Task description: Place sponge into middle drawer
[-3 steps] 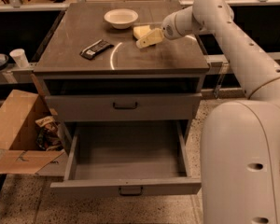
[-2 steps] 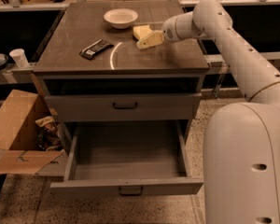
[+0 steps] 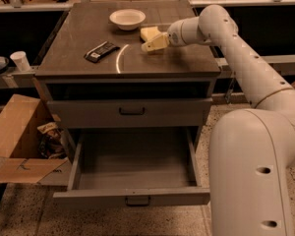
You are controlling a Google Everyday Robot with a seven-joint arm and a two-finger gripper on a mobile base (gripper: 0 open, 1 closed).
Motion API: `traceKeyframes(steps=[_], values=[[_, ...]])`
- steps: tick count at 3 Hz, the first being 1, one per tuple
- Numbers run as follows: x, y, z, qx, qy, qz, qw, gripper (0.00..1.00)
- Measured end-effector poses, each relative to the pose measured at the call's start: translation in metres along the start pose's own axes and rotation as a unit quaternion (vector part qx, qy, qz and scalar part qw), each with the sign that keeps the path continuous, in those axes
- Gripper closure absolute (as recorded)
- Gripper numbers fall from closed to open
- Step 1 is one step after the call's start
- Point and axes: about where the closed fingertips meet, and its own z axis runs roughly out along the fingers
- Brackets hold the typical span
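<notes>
The white arm [image 3: 246, 68] stretches forward from the bulky body [image 3: 250, 176], elbow nearly straight; its gripper [image 3: 155, 42] hangs low over the far part of the surface [image 3: 78, 38].

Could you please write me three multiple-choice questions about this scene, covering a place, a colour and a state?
1. Where is the sponge?
A. on the floor
B. on the cabinet top, beside the bowl
C. on a shelf

2. What colour is the wrapped bar?
A. red
B. white
C. black

3. How does the middle drawer stand?
A. pulled open
B. shut
C. taken out

Answers:
1. B: it lies by the bowl, with the gripper right at it.
2. C: its wrapper is black.
3. A: its grey tray shows.
</notes>
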Motion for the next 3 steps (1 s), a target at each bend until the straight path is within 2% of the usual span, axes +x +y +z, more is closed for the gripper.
traceKeyframes(steps=[1, 3], values=[[0.0014, -0.0011, 0.0145, -0.005, -0.008, 0.008, 0.9999, 0.27], [0.0009, 0.0009, 0.0174, -0.011, -0.018, 0.012, 0.9997, 0.73]])
